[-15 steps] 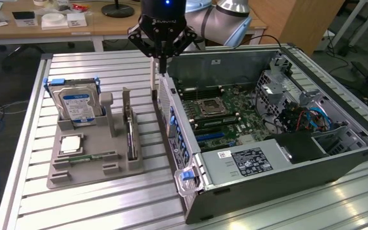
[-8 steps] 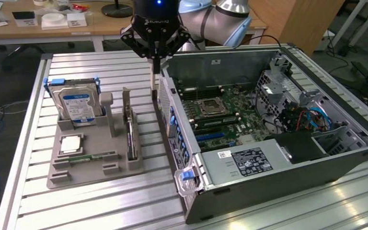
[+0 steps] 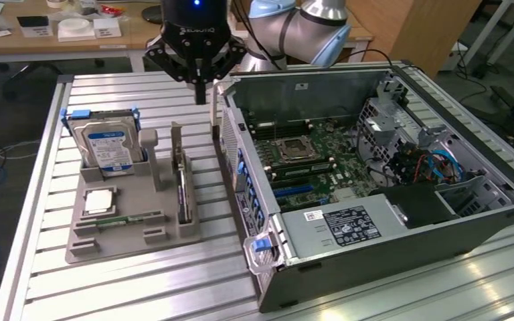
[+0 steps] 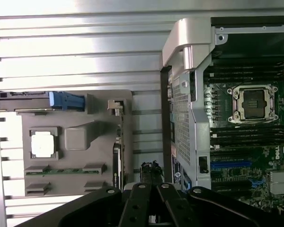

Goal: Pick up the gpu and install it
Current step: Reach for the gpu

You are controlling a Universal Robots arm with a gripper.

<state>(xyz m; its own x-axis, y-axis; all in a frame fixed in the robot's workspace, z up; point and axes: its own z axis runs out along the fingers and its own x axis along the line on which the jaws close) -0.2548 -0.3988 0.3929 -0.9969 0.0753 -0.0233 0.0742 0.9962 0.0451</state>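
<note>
— Below the gripper point(image 3: 201, 93), apart from it, what stands?
— The gpu point(image 3: 183, 190), on edge in the grey tray point(image 3: 132, 235).
— And the fingers?
— Pressed together, empty, above the gap between tray and computer case point(image 3: 400, 257).

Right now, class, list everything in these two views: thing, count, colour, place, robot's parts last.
slatted metal table: one, silver, under everything
moulded plastic holder tray: one, grey, exterior view's left
blue-labelled silver hard drive: one, silver, upright at tray's far end
thin flat gpu card: one, dark, on edge in tray, case side
square processor chip: one, silver, flat in tray
small memory stick: one, green, on edge in tray
open metal computer case: one, dark grey, exterior view's right
motherboard: one, green, inside case
robot arm: one, silver-blue, behind case
black fingers: one pair, shut, empty, above tray-case gap
</note>
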